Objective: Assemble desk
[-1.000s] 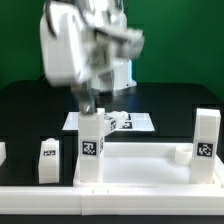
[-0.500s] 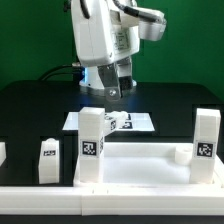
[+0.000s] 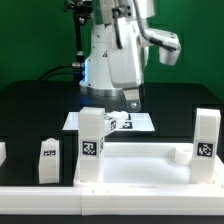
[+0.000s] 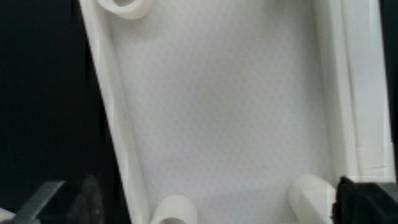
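Observation:
The white desk slab [image 3: 140, 166] lies flat at the front. Two tagged white legs stand upright on it, one at the exterior view's left [image 3: 92, 145] and one at its right [image 3: 207, 134]. A third leg [image 3: 48, 160] lies loose on the black table, left of the slab. My gripper [image 3: 132, 98] hangs open and empty above and behind the slab, touching nothing. In the wrist view the slab [image 4: 222, 100] fills the picture, with round sockets [image 4: 173, 210] showing. The open gripper [image 4: 205, 203] shows there only as dark fingertips [image 4: 365, 195] at the edge.
The marker board [image 3: 140, 122] lies flat behind the slab. A long white border rail [image 3: 110, 202] runs along the front. Part of another white piece [image 3: 2, 152] shows at the far left edge. A green wall stands behind the black table.
The arm has swung from over the left leg toward the exterior view's right, and the gripper now hangs lower, behind the slab. The jaws stayed open.

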